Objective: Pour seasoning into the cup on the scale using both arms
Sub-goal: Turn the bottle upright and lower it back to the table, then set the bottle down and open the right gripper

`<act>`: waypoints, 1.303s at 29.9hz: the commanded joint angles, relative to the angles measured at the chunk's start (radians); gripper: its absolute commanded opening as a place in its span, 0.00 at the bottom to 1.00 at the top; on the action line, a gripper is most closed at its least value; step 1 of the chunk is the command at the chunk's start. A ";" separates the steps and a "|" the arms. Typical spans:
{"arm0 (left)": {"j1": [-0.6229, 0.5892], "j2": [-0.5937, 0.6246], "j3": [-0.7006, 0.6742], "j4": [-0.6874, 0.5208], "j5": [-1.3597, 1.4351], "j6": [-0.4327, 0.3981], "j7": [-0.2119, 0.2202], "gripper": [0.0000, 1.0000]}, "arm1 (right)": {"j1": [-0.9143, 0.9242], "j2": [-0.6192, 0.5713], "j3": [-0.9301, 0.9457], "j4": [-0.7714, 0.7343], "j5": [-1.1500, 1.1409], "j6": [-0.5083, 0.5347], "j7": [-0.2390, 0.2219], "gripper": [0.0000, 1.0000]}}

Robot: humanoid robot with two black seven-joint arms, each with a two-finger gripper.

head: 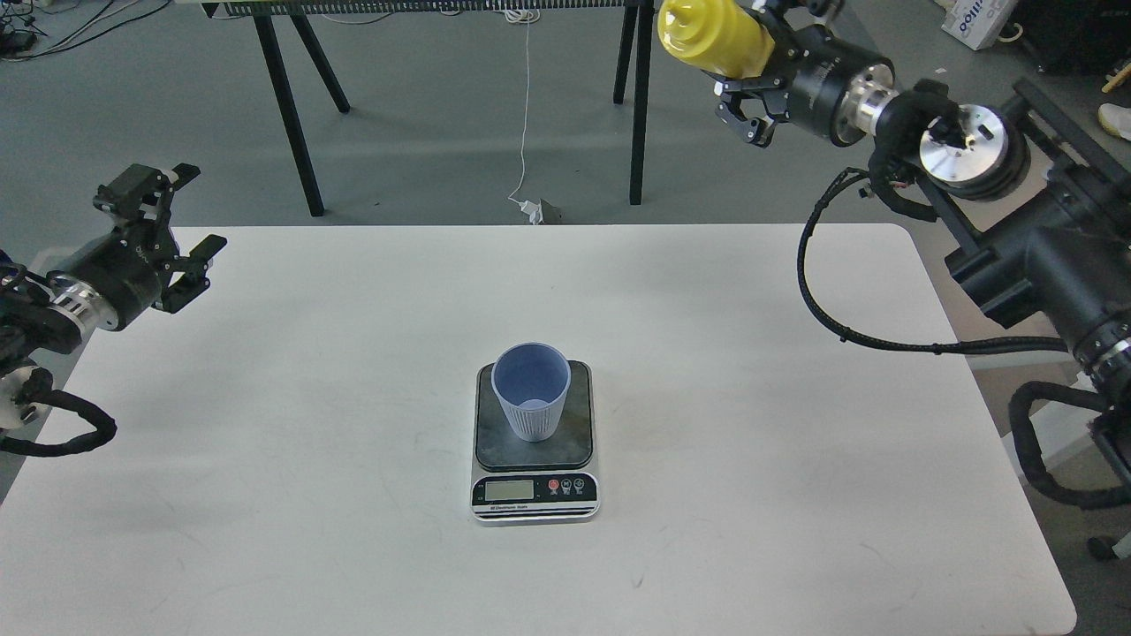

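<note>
The big white counter (265,495) fills most of the view. Two black arms reach in, one at 9 o'clock and one at 2 o'clock. In the middle of the counter sits the scale (535,442), with its little screen and buttons on the side nearest me. The blue cup (530,390) stands upright on the dark plate of the scale, mouth up. It looks empty inside.

The right claw (751,75) is up at 1 o'clock, high above the far edge of the counter. It is clenched around the yellow bottle (707,35). The bottle lies tipped over, almost flat. Its long line runs from right to left, and the rounded end I can see points left, to 9 o'clock. I cannot tell if that end is the nozzle or the bottom.

The left claw (181,238) hangs at 9 o'clock with its fingers spread and nothing in them.

So the bottle is picked up, but it is well apart from the cup. I think the carrying over and the pouring are not yet done.
</note>
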 commanded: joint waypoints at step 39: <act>0.003 -0.003 0.005 0.000 0.005 0.000 0.000 0.99 | -0.731 -0.004 0.158 0.171 0.078 0.170 -0.046 0.94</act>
